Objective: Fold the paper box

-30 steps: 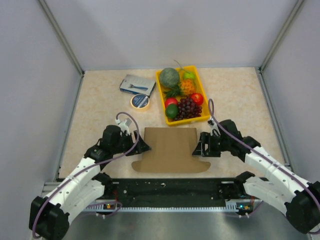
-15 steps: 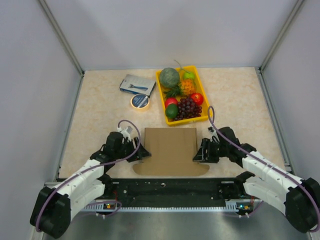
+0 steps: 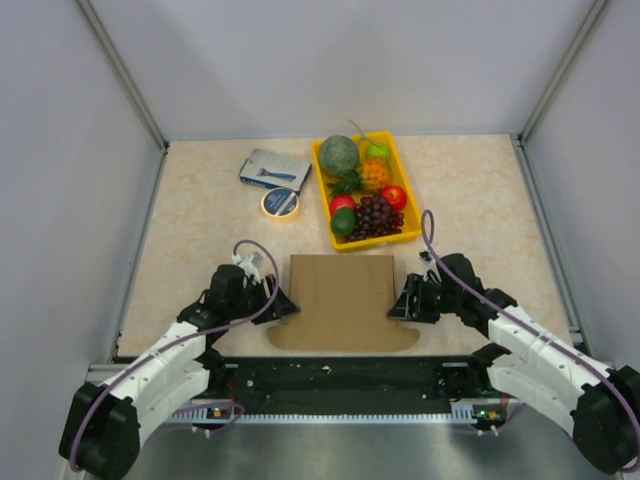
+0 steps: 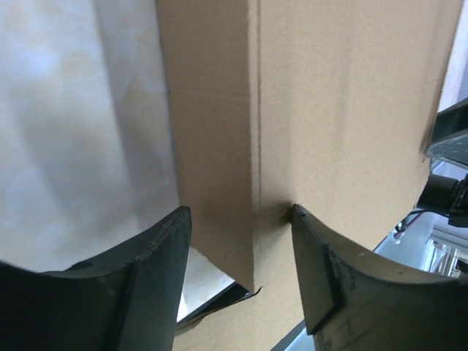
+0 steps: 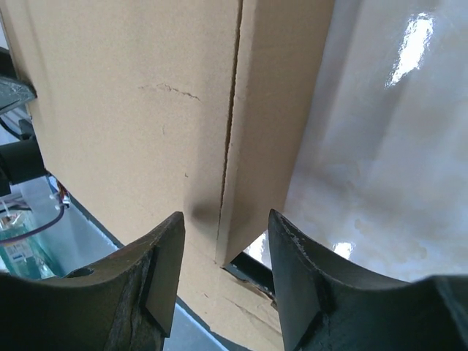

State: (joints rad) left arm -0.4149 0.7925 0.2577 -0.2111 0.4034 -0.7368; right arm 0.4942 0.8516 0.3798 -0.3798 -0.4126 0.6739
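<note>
Cardboard paper box (image 3: 340,300) sits slightly nearer than before; left claw (image 3: 284,304) and right claw (image 3: 397,308), jaws apart, straddle its side flaps.

Beige table (image 3: 480,190): paper box (image 3: 340,300) mid near edge; fruit tray (image 3: 380,242), packet (image 3: 274,168), tape roll (image 3: 281,203) toward far edge.

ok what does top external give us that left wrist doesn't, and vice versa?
Only top external: the yellow fruit tray, blue-grey packet, tape roll, and the left arm and right arm in full.
Only left wrist: a close-up of the left gripper with its fingers straddling the raised side flap by its crease. Whether they pinch it is unclear.
Both: the brown paper box, with the left gripper at its left side.
</note>
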